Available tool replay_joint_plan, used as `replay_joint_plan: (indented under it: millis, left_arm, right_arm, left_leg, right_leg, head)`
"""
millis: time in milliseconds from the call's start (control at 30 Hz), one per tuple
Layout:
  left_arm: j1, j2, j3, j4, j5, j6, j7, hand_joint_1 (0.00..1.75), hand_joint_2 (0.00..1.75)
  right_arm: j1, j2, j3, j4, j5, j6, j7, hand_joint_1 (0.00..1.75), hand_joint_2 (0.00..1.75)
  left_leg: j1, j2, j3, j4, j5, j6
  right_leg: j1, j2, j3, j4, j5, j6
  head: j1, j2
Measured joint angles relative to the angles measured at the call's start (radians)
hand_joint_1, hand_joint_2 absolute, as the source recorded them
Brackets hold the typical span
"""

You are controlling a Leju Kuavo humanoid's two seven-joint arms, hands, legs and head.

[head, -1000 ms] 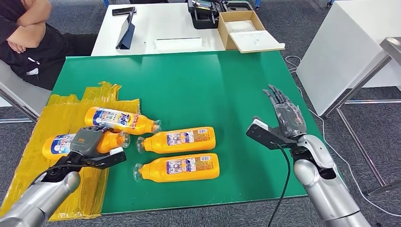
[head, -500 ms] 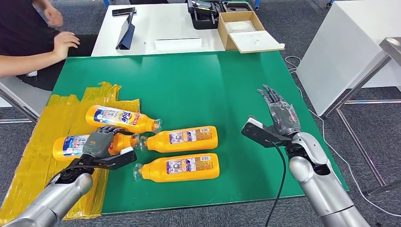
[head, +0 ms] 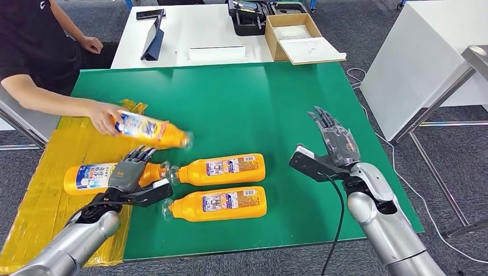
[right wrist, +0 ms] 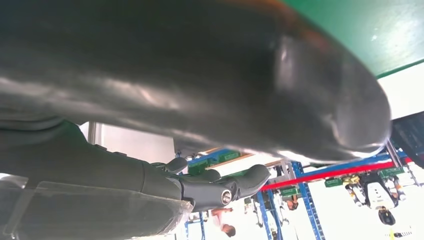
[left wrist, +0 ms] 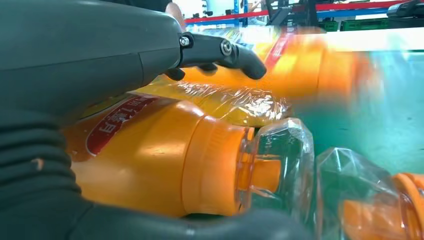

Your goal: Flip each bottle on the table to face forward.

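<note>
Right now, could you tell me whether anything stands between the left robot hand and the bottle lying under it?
Nothing visible does: the left robot hand already rests over the orange bottle, its fingers spread above the bottle's neck end.

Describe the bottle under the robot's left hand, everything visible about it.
The bottle under the left hand is orange plastic, lying on its side on the yellow sheet. Its white-and-blue label faces up; a red label patch shows in the left wrist view. Its clear cap points toward the green mat, nearly meeting the neighbouring bottle's cap. The hand rests over its neck end, fingers spread.
</note>
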Motion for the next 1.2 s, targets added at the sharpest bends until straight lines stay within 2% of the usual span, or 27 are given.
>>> replay_joint_plan:
  millis: [200, 400, 633, 800, 933, 1067, 1200]
  left_arm:
    - [0.001, -0.015, 0.013, -0.015, 0.024, 0.001, -0.002, 0.00, 0.00]
    - [0.003, -0.033, 0.087, -0.100, 0.140, 0.023, -0.032, 0.00, 0.00]
    - [0.003, -0.039, 0.249, -0.336, 0.421, 0.073, -0.118, 0.00, 0.00]
    - [0.004, -0.040, 0.329, -0.479, 0.524, 0.091, -0.160, 0.00, 0.00]
    - [-0.004, -0.041, 0.379, -0.589, 0.648, 0.117, -0.222, 0.00, 0.00]
    - [-0.026, -0.041, 0.394, -0.665, 0.692, 0.133, -0.251, 0.00, 0.00]
    - [-0.044, -0.043, 0.381, -0.677, 0.714, 0.138, -0.258, 0.00, 0.00]
  right_arm:
    - [0.013, 0.010, 0.000, 0.000, 0.025, 0.015, 0.004, 0.00, 0.00]
    - [0.030, 0.015, 0.001, -0.003, 0.032, 0.021, 0.009, 0.00, 0.00]
    - [0.053, 0.002, 0.012, -0.021, -0.018, -0.002, -0.004, 0.00, 0.00]
    - [0.062, -0.008, 0.027, -0.039, -0.037, -0.016, -0.008, 0.00, 0.00]
    - [0.067, -0.013, 0.061, -0.068, -0.062, -0.022, -0.010, 0.00, 1.75]
    - [0.068, -0.006, 0.127, -0.116, -0.071, 0.002, 0.019, 0.00, 1.75]
    - [0.054, 0.039, 0.226, -0.149, -0.059, 0.042, 0.060, 0.00, 1.75]
  left_leg:
    - [0.000, 0.000, 0.000, 0.000, 0.000, 0.000]
    - [0.000, 0.000, 0.000, 0.000, 0.000, 0.000]
    - [0.000, 0.000, 0.000, 0.000, 0.000, 0.000]
    - [0.000, 0.000, 0.000, 0.000, 0.000, 0.000]
    - [0.000, 0.000, 0.000, 0.000, 0.000, 0.000]
    - [0.000, 0.000, 0.000, 0.000, 0.000, 0.000]
    - [0.001, 0.002, 0.000, 0.000, 0.000, 0.000]
  right_leg:
    - [0.000, 0.000, 0.000, 0.000, 0.000, 0.000]
    - [0.000, 0.000, 0.000, 0.000, 0.000, 0.000]
    - [0.000, 0.000, 0.000, 0.000, 0.000, 0.000]
    - [0.000, 0.000, 0.000, 0.000, 0.000, 0.000]
    - [0.000, 0.000, 0.000, 0.000, 0.000, 0.000]
    - [0.000, 0.000, 0.000, 0.000, 0.000, 0.000]
    - [0.000, 0.001, -0.001, 0.000, 0.000, 0.000]
  head:
    - [0.000, 0.000]
    - [0.000, 0.000]
    - [0.000, 0.000]
    - [0.000, 0.000]
    - [0.000, 0.000]
    - [0.000, 0.000]
    - [0.000, 0.000]
